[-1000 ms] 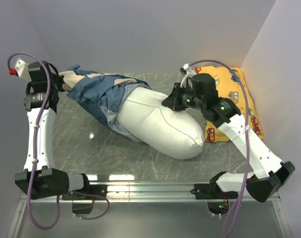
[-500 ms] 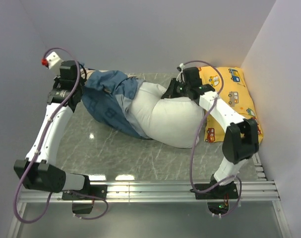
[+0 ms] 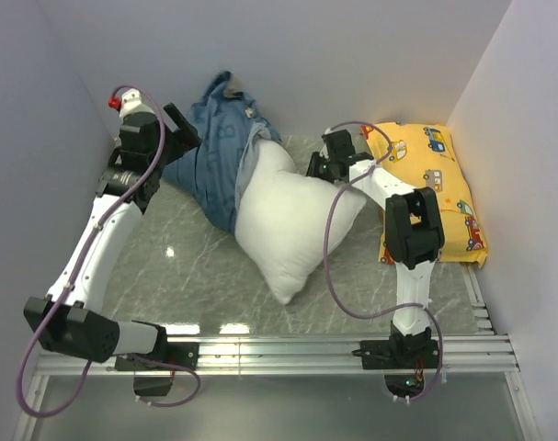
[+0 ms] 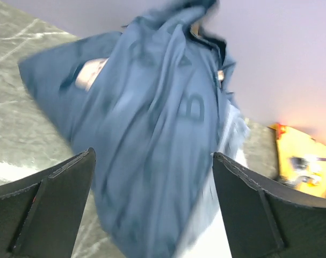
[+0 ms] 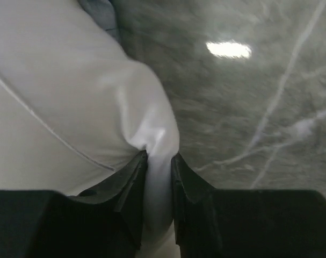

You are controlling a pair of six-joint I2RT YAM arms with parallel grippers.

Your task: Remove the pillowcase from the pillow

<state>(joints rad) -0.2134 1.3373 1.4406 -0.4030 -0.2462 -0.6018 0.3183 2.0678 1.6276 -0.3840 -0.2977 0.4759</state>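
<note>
The dark-blue pillowcase [image 3: 219, 161] is bunched at the back wall, still over the far end of the white pillow [image 3: 292, 216], which stretches from it towards the table's front. My left gripper [image 3: 182, 133] hovers just left of the pillowcase. In the left wrist view the left gripper [image 4: 152, 155] is wide open, with the blurred pillowcase [image 4: 152, 107] beyond the fingers and nothing held. My right gripper [image 3: 317, 165] is at the pillow's right back edge. The right wrist view shows the right gripper [image 5: 160, 156] pinching a fold of the pillow [image 5: 55, 118].
A yellow car-print pillow [image 3: 439, 184] lies along the right wall, close behind the right arm. The grey marble tabletop [image 3: 187, 266] shows to the left of and in front of the white pillow. Walls close in the back and both sides.
The left gripper opened and let go of the pillowcase, which now lies heaped at the back wall. The pillow swung round, its free end towards the front. The left gripper moved right, and the right gripper came down.
</note>
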